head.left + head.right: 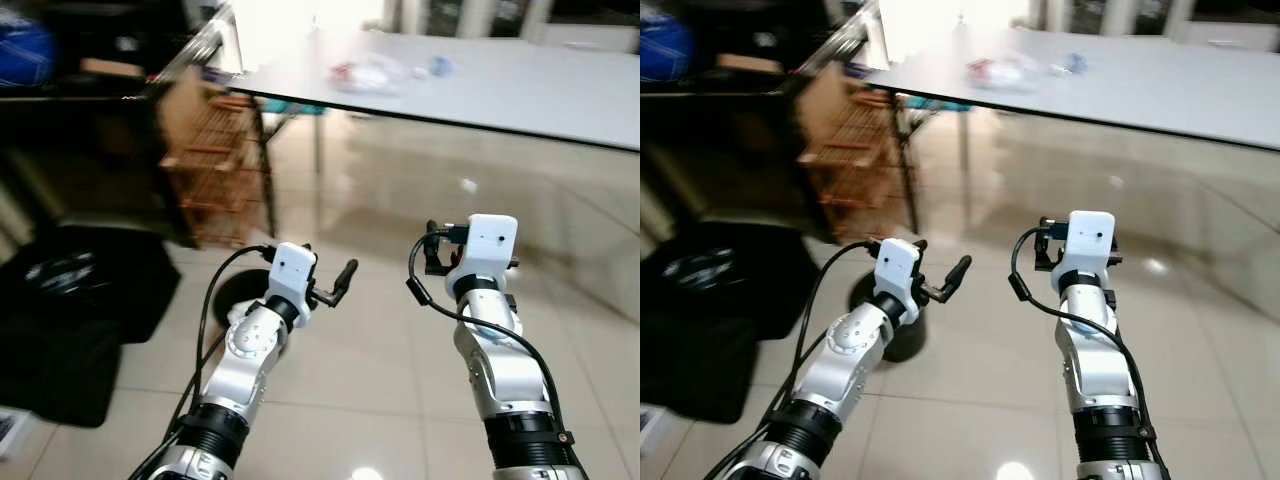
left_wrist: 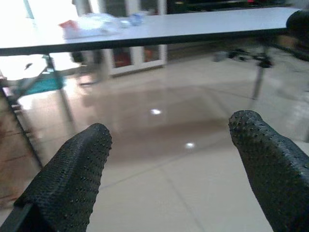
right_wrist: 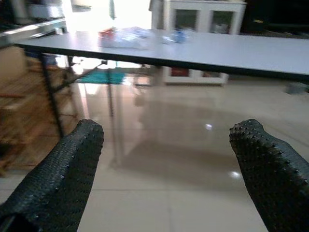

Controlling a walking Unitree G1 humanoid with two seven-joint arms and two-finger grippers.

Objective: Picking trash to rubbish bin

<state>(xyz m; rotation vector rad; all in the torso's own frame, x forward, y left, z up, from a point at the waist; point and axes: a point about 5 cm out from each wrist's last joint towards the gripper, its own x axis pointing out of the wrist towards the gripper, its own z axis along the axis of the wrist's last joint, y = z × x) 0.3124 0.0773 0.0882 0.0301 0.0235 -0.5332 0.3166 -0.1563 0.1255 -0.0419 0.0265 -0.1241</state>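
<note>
Crumpled clear plastic trash [image 1: 368, 73] with a red bit lies on the grey table [image 1: 520, 95] ahead, and a small blue-and-clear piece [image 1: 436, 67] sits just to its right. The same trash [image 3: 124, 37] shows far off in the right wrist view and the trash [image 2: 89, 24] in the left wrist view. My left gripper [image 1: 335, 285] is held up over the floor, well short of the table, fingers [image 2: 72, 179] open with nothing between them. My right gripper [image 3: 169, 169] is raised beside it, also open and empty.
A wooden slatted rack [image 1: 222, 165] stands under the table's left end by a thin metal leg [image 1: 319, 170]. Black bags [image 1: 75, 310] sit on the floor at left. A dark round object [image 1: 235, 292] lies behind my left arm. Glossy tiles [image 1: 380, 380] stretch ahead.
</note>
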